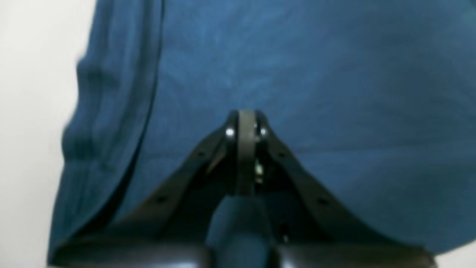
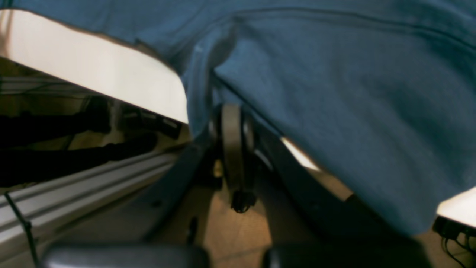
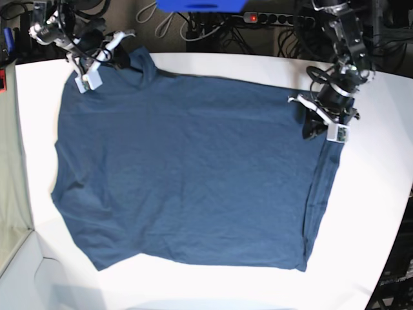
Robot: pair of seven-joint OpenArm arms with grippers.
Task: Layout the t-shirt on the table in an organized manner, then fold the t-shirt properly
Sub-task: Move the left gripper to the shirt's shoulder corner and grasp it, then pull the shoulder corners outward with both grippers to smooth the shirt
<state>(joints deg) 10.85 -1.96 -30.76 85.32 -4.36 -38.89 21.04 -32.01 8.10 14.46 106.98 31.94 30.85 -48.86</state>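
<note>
The dark navy t-shirt lies spread mostly flat on the white table. A narrow strip is folded along its right edge. My left gripper is at the shirt's far right corner. In the left wrist view it is shut, with nothing between its fingers. My right gripper is at the shirt's far left corner, by the table's back edge. In the right wrist view it is shut and empty above the shirt's edge.
A power strip and cables lie behind the table, next to a blue object. The table's curved edge runs down the right. The right wrist view shows a metal frame rail and floor below the tabletop.
</note>
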